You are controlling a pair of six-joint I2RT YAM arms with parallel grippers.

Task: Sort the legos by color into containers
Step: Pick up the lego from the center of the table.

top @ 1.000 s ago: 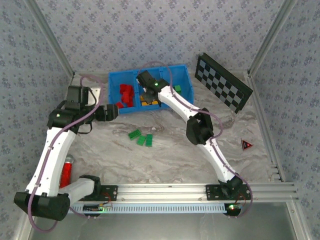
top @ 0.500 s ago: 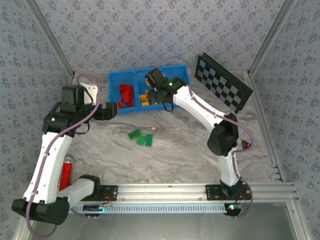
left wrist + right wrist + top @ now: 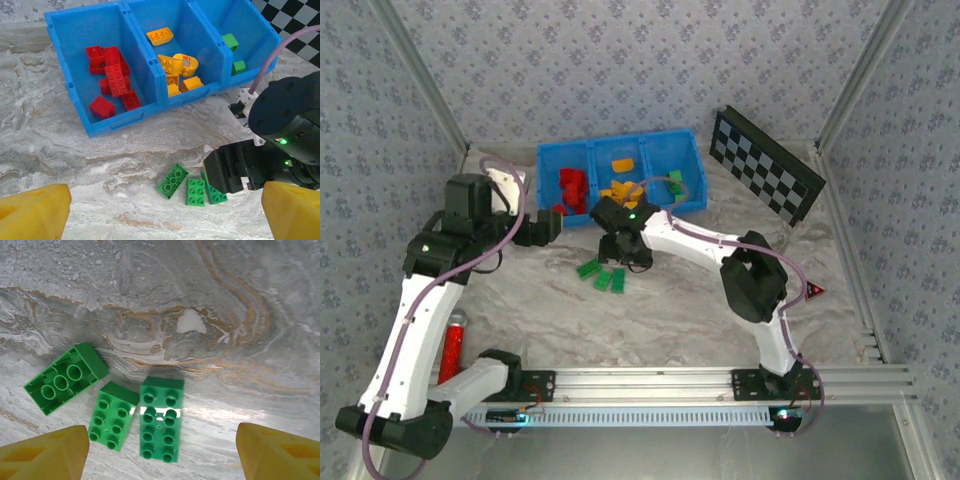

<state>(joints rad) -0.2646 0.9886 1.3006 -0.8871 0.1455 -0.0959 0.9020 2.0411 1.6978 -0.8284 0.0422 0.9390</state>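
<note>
On the marbled grey table top (image 3: 210, 300), just in front of the bright blue plastic tray with three low-walled compartments (image 3: 117, 125), three small green plastic toy bricks (image 3: 160, 419) lie in a close group. The red bricks (image 3: 112, 77) are in the left compartment, the orange-yellow bricks (image 3: 177, 65) in the middle one and two green ones in the right one. The right gripper (image 3: 160, 457) hangs directly over the group, its yellow fingers (image 3: 45, 455) spread wide with nothing between them. The left gripper (image 3: 162, 215) is near the front left corner of the tray, also wide open and empty. I think the danger is in how the bricks lie: two of them, studs up, are side by side, touching or almost, and the third, hollow side up and slanted, is just beside. If the wide jaws come down on the middle of the group, they may close on two bricks at once, or one finger may land on a brick and push it away. A pair caught only by its edges could slip out over the yellow compartment, which is next to the green one. The two arms are also near each other here, so they could touch.
</note>
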